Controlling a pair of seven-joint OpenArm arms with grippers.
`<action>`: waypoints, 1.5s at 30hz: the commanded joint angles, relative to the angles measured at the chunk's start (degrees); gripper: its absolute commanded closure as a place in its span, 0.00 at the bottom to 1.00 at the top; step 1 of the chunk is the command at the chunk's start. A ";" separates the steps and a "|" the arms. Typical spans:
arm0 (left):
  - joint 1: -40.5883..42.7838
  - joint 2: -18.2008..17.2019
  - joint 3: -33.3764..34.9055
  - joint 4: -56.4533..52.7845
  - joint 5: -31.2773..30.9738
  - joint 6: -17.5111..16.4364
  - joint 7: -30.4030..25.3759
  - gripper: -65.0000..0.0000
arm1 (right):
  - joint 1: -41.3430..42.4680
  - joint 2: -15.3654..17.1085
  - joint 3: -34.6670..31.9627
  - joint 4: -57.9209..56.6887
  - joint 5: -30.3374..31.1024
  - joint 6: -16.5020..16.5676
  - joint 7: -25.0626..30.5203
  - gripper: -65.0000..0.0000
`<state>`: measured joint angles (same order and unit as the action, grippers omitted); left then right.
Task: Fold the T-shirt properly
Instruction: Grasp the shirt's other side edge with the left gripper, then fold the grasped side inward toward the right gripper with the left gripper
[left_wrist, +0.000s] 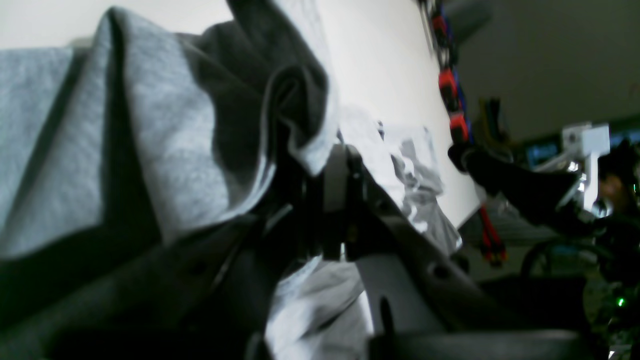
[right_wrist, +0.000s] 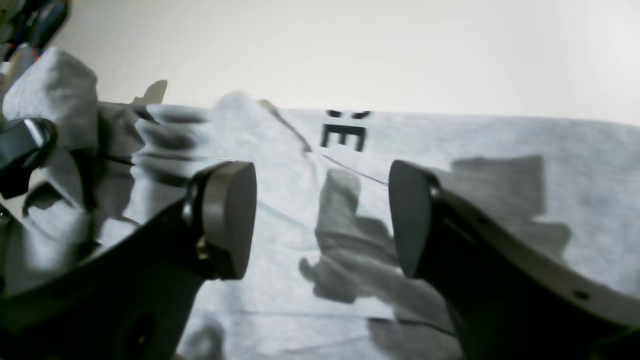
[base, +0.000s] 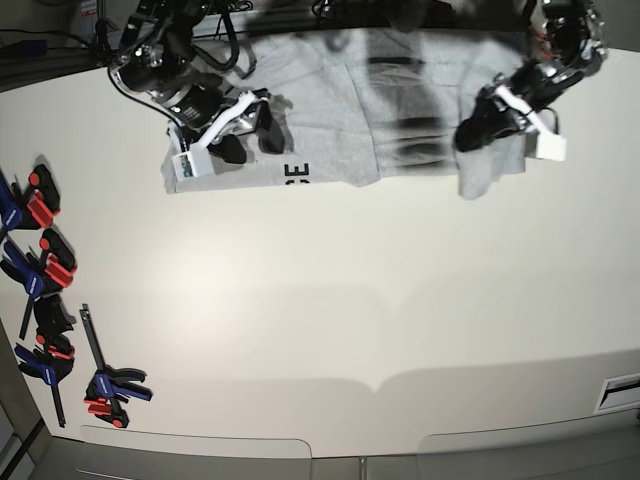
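Left pincer: clamped on a raised fold of the T-shirt.
Right pincer: gaping, empty, poised above cloth.
Shirt's length: runs across the worktop, arm to arm.

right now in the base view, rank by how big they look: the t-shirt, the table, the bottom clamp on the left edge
1. table, fills most of the view
2. T-shirt, spread along the far edge
3. bottom clamp, smallest by far

No close calls; all three lie on the same surface, so nearness barely skews it.
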<state>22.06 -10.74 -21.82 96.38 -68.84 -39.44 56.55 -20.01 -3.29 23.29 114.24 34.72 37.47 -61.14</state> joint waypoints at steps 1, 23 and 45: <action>-0.96 0.33 1.27 1.03 -1.01 -0.56 -1.33 1.00 | 0.26 0.70 0.48 1.05 1.42 -0.26 1.18 0.40; -3.02 -0.15 10.40 4.81 4.28 -0.56 1.36 0.55 | 0.28 1.27 0.85 1.03 1.44 -0.42 2.05 0.40; 14.27 -4.46 -5.75 13.86 13.79 -0.56 -0.07 0.55 | 0.31 1.25 0.70 1.03 3.41 -0.44 2.23 0.40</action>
<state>36.01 -14.87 -27.57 109.25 -53.89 -39.48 57.14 -20.01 -2.24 23.83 114.24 36.69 37.08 -60.42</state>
